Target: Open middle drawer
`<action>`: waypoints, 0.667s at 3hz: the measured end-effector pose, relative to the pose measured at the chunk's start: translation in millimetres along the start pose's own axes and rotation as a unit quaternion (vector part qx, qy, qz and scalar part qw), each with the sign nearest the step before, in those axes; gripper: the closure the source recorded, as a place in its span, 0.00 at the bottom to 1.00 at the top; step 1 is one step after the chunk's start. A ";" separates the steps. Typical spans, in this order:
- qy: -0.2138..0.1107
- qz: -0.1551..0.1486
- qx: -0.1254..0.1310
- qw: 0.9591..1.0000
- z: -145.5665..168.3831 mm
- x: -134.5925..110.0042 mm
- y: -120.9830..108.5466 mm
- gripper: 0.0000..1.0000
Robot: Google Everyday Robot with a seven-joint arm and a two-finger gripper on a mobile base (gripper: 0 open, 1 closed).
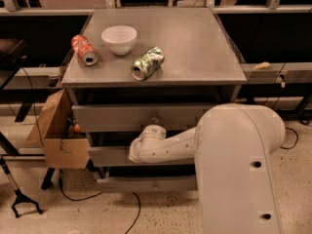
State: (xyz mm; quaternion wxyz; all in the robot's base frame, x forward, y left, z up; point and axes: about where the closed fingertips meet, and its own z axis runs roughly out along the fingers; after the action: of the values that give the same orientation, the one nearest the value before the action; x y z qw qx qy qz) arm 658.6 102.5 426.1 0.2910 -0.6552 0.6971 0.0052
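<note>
The grey cabinet (195, 43) has three drawers stacked in its front. The middle drawer (107, 156) shows as a grey strip at the left, below the taller top drawer (112, 118) with its small knob (154, 119). My white arm (239, 160) reaches in from the right and covers the centre of the middle drawer, so its knob is hidden. The gripper (142, 150) is at the end of the arm, right against the centre of the middle drawer's front. The slim bottom drawer (146, 184) lies below it.
On the cabinet top lie a red can (84, 49), a white bowl (119, 38) and a green can (147, 62). An open cardboard box (56, 133) stands at the cabinet's left. A black stand foot (22, 204) and a cable (131, 213) lie on the floor.
</note>
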 end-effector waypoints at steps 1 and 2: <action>0.001 -0.006 -0.001 1.000 -6.1 -0.2 1.5 1.00; 0.002 -0.013 -0.006 1.000 -9.5 -3.3 5.6 0.82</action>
State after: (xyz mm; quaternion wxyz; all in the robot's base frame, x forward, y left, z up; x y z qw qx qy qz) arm 649.6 102.5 433.3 0.2857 -0.6662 0.6889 0.0038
